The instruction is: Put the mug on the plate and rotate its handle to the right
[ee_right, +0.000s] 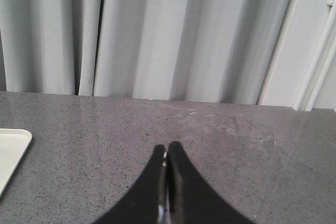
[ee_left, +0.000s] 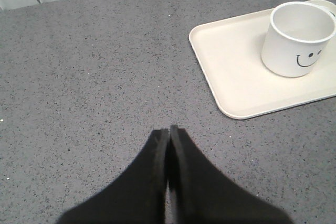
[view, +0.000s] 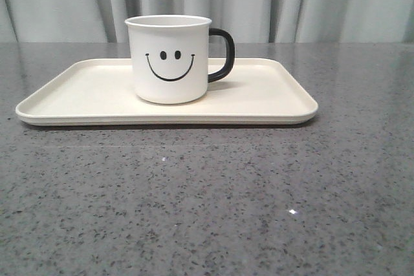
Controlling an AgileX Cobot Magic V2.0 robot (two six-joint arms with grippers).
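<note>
On flat cream plate [view: 272,98]: cylindrical white mug [view: 169,59], handle [view: 222,55] right.

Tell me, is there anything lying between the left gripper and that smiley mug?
Only bare grey tabletop and the near part of the plate. The left wrist view shows it: the left gripper is shut, away from the mug.

A grey speckled stone tabletop [view: 207,198] runs back to pale pleated curtains [view: 291,1] behind.
</note>
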